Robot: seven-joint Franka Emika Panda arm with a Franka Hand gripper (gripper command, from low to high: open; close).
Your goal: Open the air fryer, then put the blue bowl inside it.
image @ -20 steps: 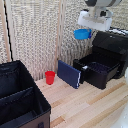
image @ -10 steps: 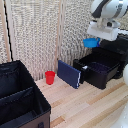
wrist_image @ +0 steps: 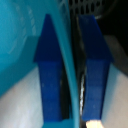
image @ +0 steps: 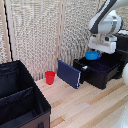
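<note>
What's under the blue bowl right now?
The blue bowl hangs from the tool, its rim pinched between the fingers. Below it is the air fryer's pulled-out drawer. The drawer's floor is too dark to see.

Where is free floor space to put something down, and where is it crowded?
Bare wood lies between the red cup and the black fabric bin, and in front of the dark-blue slab. It is crowded at the air fryer drawer, where the gripper holds the blue bowl.

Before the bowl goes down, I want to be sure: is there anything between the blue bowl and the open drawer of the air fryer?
Nothing visible. The gripper holds the blue bowl directly above the air fryer's open drawer.
</note>
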